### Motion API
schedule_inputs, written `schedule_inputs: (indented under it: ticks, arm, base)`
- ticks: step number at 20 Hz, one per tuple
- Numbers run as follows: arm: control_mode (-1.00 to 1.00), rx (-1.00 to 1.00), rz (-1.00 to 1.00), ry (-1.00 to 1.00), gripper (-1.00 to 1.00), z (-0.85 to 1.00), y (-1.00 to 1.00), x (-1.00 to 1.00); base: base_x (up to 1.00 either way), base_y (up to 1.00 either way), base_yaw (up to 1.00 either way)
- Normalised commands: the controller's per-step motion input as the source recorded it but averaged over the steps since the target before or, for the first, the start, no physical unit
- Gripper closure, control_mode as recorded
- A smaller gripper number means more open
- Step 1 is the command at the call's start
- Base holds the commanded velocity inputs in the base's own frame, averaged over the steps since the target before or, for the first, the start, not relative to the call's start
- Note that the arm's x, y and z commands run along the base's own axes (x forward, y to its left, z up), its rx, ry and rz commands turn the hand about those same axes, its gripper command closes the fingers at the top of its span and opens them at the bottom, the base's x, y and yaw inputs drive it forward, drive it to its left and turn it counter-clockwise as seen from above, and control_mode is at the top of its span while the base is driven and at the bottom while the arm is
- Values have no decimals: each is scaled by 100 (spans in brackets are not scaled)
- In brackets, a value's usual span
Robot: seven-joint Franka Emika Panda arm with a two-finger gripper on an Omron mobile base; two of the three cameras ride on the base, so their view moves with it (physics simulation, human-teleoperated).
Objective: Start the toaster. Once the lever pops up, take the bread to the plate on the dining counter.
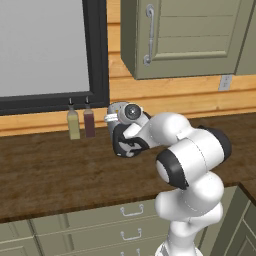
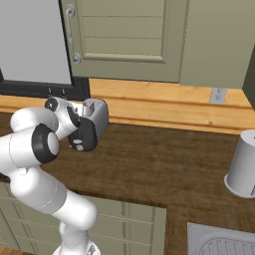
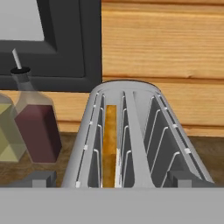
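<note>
The toaster stands on the dark wood counter against the back wall, below the corner of a black-framed window. In the hand view the two slots face the camera from above. The bread sits down inside the left slot, its orange-brown crust edge visible between the wire guides; the right slot holds nothing visible.

The gripper hangs close over the near end of the toaster. Its fingertips stand wide apart, one at each side of the toaster body. Contact with the toaster cannot be told.

In the right base view the toaster's black front panel faces the arm, with the hand just beside it. The lever cannot be made out.

Two slim bottles, one yellow and one dark red, stand just left of the toaster. A paper towel roll stands well apart to the right.
</note>
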Motion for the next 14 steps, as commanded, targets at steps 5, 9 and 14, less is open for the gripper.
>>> schedule_inputs:
  ticks: [5,9,14]
  arm:
    - [-100,0,0,0,-100,0,0,0]
    - [-100,0,0,0,-100,0,0,0]
    - [-100,0,0,0,-100,0,0,0]
  base:
    - [0,0,0]
    - [0,0,0]
    - [0,0,0]
